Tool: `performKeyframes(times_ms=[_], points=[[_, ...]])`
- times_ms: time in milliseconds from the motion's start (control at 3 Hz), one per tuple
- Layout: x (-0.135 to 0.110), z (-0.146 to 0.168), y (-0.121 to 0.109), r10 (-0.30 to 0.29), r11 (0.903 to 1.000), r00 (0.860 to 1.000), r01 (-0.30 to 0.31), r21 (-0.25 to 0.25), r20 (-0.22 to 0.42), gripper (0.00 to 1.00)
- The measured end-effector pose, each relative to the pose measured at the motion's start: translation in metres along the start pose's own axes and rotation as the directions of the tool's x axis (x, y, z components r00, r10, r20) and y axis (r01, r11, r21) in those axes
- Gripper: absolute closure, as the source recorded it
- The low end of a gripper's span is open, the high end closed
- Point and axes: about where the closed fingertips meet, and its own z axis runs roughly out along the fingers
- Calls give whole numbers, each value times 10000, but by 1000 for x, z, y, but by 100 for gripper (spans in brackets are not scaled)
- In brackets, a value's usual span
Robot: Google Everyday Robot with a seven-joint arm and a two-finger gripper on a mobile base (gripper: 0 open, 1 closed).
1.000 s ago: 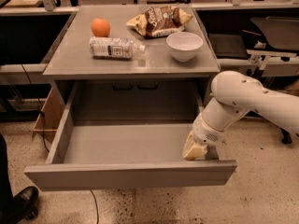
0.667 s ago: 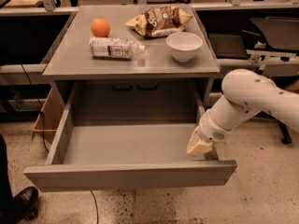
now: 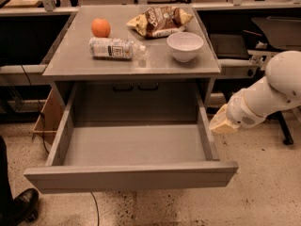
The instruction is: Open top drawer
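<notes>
The top drawer (image 3: 131, 177) is a wide grey handleless drawer, pulled far out from under the grey table. Its deep grey box interior (image 3: 134, 145) holds nothing. My gripper (image 3: 222, 124), at the end of a white arm (image 3: 277, 88), sits just outside the drawer's right wall, apart from the drawer and to its right.
On the table top (image 3: 75, 62) lie an orange (image 3: 100, 27), a plastic bottle on its side (image 3: 115, 48), a chip bag (image 3: 160, 20) and a white bowl (image 3: 185, 45). A cardboard box (image 3: 47, 119) stands left of the drawer. A shoe (image 3: 19, 208) is at bottom left.
My gripper has moved right and up, from inside the drawer's right front corner to outside its right wall. The drawer has stayed open.
</notes>
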Motion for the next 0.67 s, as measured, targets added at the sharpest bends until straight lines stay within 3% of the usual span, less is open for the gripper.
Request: performKeyframes(times_ms=[333, 667], points=[[-1, -50, -25, -143, 9921, 9991, 91, 1255, 400, 100], [-2, -58, -30, -187, 9892, 9987, 116, 1461, 468, 100]])
